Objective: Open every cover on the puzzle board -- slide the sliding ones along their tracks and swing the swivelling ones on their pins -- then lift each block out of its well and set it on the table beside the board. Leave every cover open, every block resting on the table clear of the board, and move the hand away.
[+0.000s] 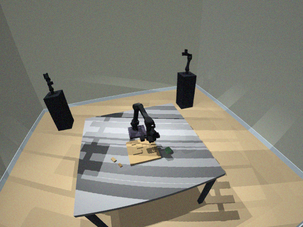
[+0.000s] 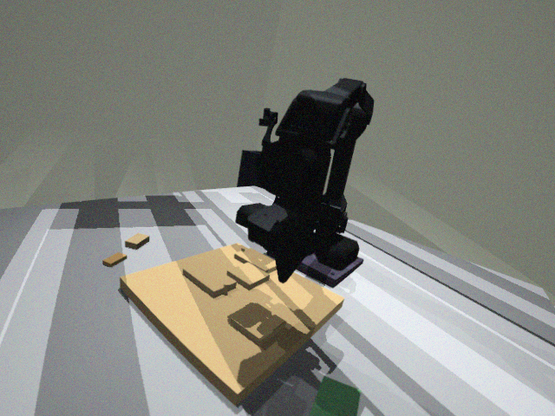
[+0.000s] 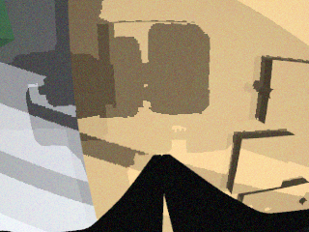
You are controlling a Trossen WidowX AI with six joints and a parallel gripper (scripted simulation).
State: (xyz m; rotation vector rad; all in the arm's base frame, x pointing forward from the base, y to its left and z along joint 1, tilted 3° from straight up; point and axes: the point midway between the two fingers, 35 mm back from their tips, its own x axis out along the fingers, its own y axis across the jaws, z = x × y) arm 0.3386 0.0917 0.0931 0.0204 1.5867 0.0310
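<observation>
The tan puzzle board (image 1: 144,160) (image 2: 179,304) (image 3: 258,19) lies flat on the table in front of the arm's base. Several flat covers sit on it: two near the back (image 2: 208,276) (image 2: 250,276) and one in shadow near the right edge (image 2: 257,321) (image 3: 180,68). My gripper (image 1: 149,141) (image 2: 283,277) (image 3: 161,161) is shut and empty, pointing down just above the board's back part. A green block (image 1: 167,150) (image 2: 336,397) (image 3: 3,21) rests on the table beside the board's right edge. I cannot tell what the wells hold.
Two small tan pieces (image 1: 113,159) (image 1: 120,165) (image 2: 136,240) (image 2: 114,258) lie on the table left of the board. The arm's purple base plate (image 1: 136,132) (image 2: 331,273) sits right behind the board. Two black pedestals with small robot arms stand on the floor.
</observation>
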